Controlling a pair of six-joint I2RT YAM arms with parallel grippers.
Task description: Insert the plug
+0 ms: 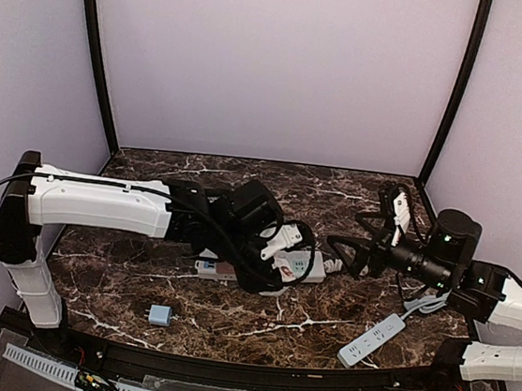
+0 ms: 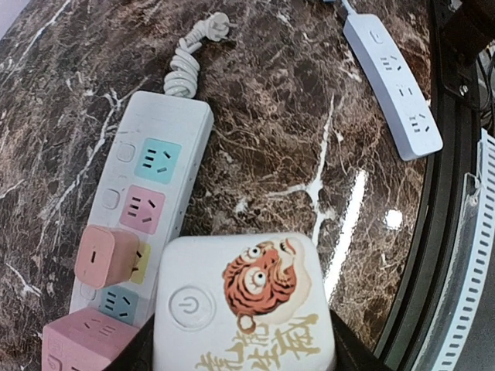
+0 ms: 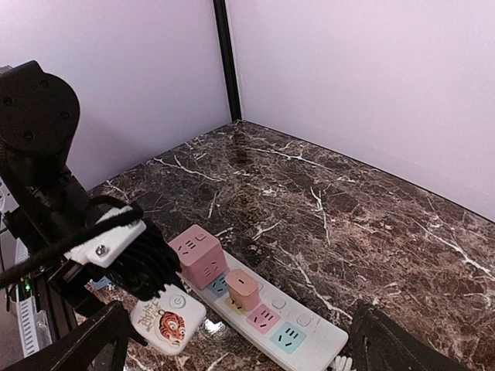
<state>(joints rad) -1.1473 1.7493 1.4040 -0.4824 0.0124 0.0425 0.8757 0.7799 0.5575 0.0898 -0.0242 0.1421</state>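
My left gripper (image 1: 282, 255) is shut on a white square plug with a tiger picture (image 2: 244, 305) and holds it low over the table, beside the long edge of the white power strip (image 2: 193, 116). The strip has coloured sockets. A pink cube (image 2: 77, 344) and a small pink adapter (image 2: 106, 255) sit in it; its blue and pink sockets at the cord end are bare. In the right wrist view the tiger plug (image 3: 166, 325) is tilted next to the strip (image 3: 309, 336). My right gripper (image 1: 341, 252) is open and empty, hovering to the right of the strip.
A second, narrow white power strip (image 1: 372, 338) lies at the front right, also in the left wrist view (image 2: 394, 85). A small blue plug (image 1: 160, 314) lies at the front left. The first strip's coiled cord (image 2: 189, 58) lies off its end.
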